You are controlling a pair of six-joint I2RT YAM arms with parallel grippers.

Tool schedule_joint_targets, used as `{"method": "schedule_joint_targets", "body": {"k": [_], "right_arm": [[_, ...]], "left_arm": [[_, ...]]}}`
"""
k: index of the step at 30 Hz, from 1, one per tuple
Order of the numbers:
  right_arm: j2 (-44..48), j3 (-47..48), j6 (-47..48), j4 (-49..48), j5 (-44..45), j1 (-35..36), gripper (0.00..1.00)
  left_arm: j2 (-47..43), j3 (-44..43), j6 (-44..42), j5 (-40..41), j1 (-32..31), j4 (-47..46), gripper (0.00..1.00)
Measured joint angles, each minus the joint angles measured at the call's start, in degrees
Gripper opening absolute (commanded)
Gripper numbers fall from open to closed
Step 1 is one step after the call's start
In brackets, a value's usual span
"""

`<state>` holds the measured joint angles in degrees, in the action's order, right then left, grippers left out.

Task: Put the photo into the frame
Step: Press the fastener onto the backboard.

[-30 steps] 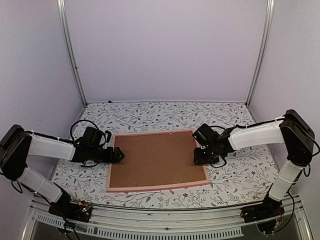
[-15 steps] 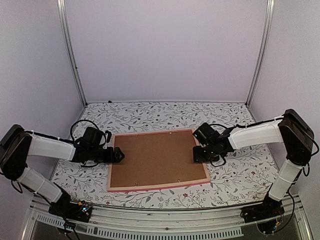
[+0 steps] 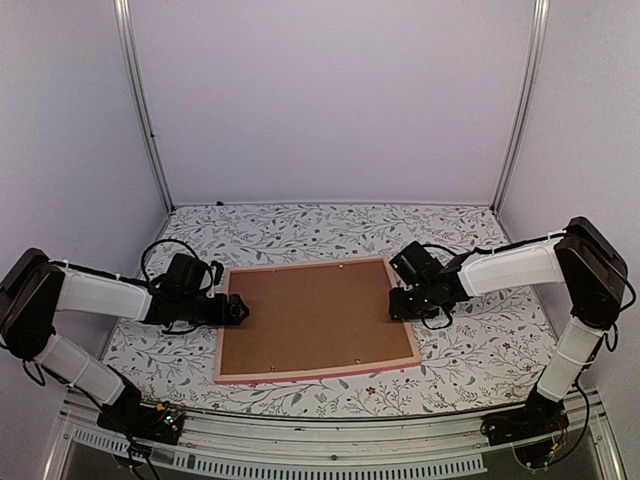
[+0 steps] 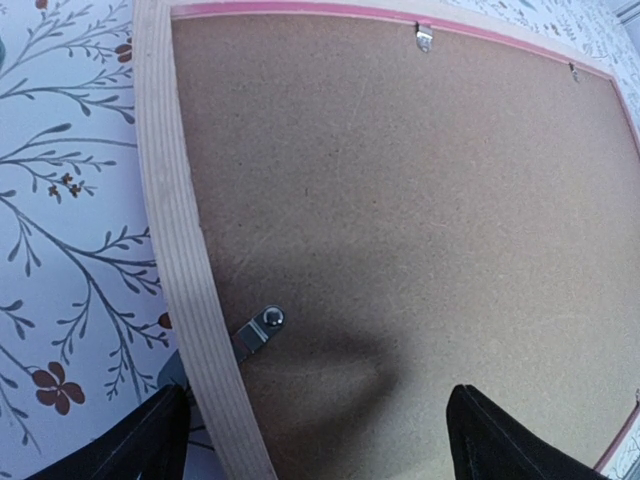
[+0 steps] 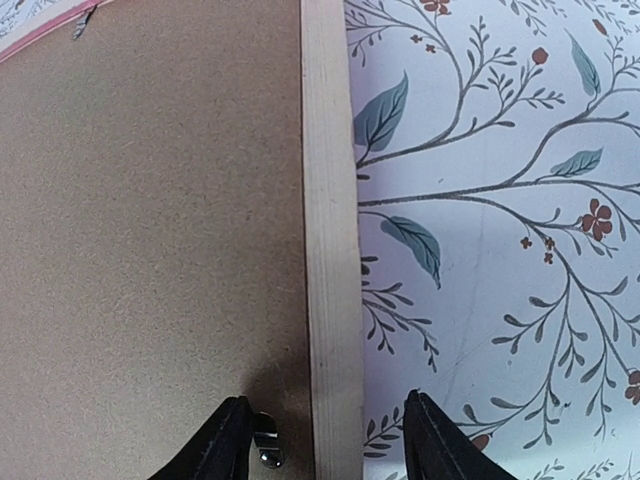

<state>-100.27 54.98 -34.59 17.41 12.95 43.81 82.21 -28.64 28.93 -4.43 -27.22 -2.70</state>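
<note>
The frame (image 3: 316,373) lies face down on the table, its pink-edged pale wood rail around a brown backing board (image 3: 315,315). The photo is hidden. My left gripper (image 3: 240,309) is open over the frame's left rail (image 4: 185,260). One fingertip (image 4: 140,445) is over the tablecloth and the other is over the board, with a metal turn clip (image 4: 258,330) between them. My right gripper (image 3: 400,305) is open astride the right rail (image 5: 328,250). Its left finger (image 5: 215,450) is beside a clip (image 5: 266,440).
A floral tablecloth (image 3: 470,345) covers the table around the frame. Another clip (image 4: 424,37) sits on the frame's far rail. White walls and metal posts (image 3: 140,110) enclose the back and sides.
My right gripper has shifted slightly away from me along the frame's right rail. The left arm has not moved.
</note>
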Motion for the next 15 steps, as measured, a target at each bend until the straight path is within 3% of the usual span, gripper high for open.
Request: {"method": "schedule_joint_targets", "body": {"k": [15], "right_arm": [[0.26, -1.81, -0.07, -3.08, -3.28, -1.25, 0.42]], "left_arm": [[0.22, -0.15, -0.02, 0.35, -0.15, 0.00, 0.92]]}}
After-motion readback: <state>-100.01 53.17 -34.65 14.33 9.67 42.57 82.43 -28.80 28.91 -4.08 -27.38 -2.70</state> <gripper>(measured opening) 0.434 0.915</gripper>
